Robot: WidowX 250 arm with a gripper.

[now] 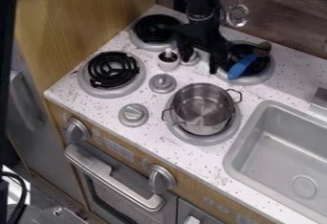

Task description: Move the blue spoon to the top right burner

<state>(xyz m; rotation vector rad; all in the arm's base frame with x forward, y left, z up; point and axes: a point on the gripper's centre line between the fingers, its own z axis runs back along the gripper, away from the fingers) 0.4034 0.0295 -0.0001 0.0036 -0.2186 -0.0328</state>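
Observation:
The gripper [199,63] hangs just left of the top right burner, its fingers apart and nothing seen between them. The blue spoon [241,67] rests on the top right burner [267,73], lying aslant. Its blue part points toward the front left and its brown end toward the back right. Between the spoon and the gripper there is a small gap. Part of the black coil is hidden under the spoon.
A metal pot [203,108] stands on the front right burner, close in front of the gripper. Two black-coiled burners [114,70] are on the left. Knobs [163,83] and a small white pot [168,60] stand between the burners. The sink [275,144] lies at right.

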